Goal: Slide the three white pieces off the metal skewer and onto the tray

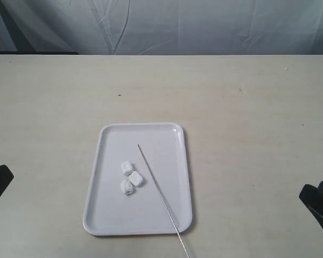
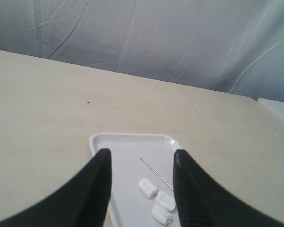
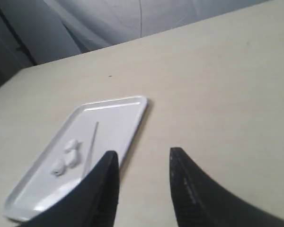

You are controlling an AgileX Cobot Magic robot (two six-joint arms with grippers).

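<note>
Pieces (image 1: 135, 179) lie beside skewer (image 1: 158, 188) on tray (image 1: 118, 215), well apart from both jaws.

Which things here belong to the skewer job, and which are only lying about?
Of the job: three white pieces, loose on the tray; metal skewer, lying bare across it; left gripper and right gripper, both open.
Just there: table; grey cloth backdrop; small dark speck on the table.
</note>
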